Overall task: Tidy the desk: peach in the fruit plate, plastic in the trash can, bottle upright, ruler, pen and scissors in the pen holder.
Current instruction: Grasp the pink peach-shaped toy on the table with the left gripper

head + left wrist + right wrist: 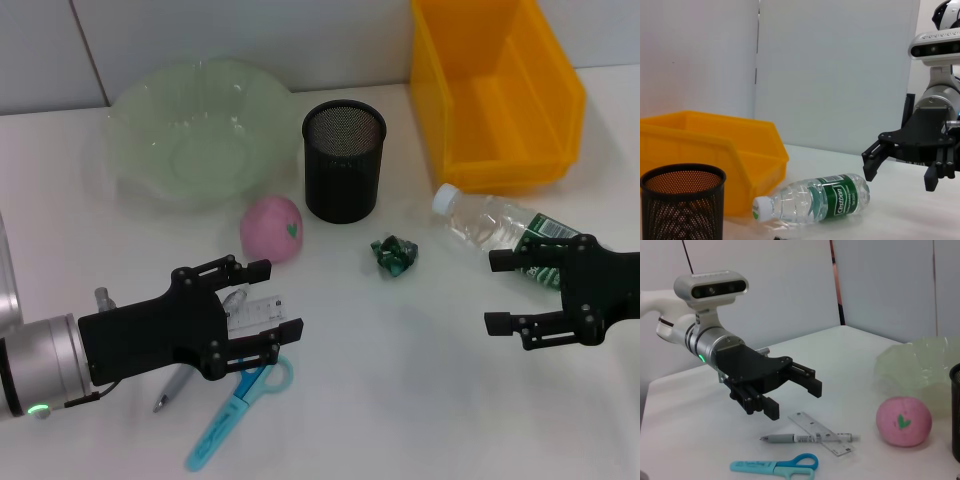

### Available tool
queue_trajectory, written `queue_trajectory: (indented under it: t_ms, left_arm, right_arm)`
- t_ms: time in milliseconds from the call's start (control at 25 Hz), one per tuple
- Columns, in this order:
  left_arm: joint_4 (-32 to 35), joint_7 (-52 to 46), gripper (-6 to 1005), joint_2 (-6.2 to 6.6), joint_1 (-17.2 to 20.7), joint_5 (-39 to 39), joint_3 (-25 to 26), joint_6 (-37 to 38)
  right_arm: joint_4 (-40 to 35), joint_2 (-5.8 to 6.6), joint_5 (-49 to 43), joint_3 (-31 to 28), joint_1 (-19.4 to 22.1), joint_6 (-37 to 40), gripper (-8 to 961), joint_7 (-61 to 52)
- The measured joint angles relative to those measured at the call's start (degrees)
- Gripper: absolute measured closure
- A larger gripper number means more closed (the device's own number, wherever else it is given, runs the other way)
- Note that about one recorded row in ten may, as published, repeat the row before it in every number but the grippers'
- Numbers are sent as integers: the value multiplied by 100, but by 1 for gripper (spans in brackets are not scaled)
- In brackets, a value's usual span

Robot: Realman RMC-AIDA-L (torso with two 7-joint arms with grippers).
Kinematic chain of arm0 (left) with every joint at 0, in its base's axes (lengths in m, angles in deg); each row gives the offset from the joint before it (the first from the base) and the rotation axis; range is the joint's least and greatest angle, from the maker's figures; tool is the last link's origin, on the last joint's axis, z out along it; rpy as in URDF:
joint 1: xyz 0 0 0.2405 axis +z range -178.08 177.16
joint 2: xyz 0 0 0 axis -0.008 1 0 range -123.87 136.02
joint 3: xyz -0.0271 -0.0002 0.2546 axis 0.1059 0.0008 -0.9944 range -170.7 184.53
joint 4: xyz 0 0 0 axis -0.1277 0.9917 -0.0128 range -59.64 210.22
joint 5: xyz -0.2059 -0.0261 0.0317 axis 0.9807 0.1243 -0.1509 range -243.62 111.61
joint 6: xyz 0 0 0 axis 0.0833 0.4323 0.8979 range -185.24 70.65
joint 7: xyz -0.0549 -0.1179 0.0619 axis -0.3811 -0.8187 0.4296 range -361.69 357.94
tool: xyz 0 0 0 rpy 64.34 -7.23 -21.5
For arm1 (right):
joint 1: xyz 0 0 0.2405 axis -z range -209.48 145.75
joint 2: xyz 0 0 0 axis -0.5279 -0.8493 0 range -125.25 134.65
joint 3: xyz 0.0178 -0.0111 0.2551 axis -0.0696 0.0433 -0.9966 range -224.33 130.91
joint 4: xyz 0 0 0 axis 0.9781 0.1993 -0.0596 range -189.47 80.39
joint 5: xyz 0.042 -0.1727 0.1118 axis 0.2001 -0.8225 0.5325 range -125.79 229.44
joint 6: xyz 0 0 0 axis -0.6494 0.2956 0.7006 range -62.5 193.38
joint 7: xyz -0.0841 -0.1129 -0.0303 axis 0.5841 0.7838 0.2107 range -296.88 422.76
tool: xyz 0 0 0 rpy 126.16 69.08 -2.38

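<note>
In the head view the left pincer (268, 315) covers most of the ruler (255, 313) and the middle of the pen (172, 388). The right pincer (500, 292) hides the bottle's (490, 222) base. The yellow bin (495, 90) is cut off by the top edge.

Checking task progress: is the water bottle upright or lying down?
Lying down: the bottle rests on its side beside the yellow bin.

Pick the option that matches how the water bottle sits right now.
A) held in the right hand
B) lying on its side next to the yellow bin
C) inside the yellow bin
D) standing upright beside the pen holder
B: the bottle lies flat on the table by the yellow bin, with the open right hand near it, not gripping.
</note>
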State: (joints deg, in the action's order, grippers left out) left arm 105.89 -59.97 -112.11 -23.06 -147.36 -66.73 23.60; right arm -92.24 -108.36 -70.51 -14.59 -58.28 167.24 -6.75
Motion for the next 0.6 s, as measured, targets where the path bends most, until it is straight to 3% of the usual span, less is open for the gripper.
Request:
queue_trajectory:
  t_ms: [400,600]
  left_arm:
    - [37,-95,220,-18,1,23,131,-64]
    - [50,-198,222,-47,-219,30,492,-849]
  right_arm:
    - [-11,-22,0,-26,25,14,129,0]
    - [-48,-11,19,-194,153,16,130,0]
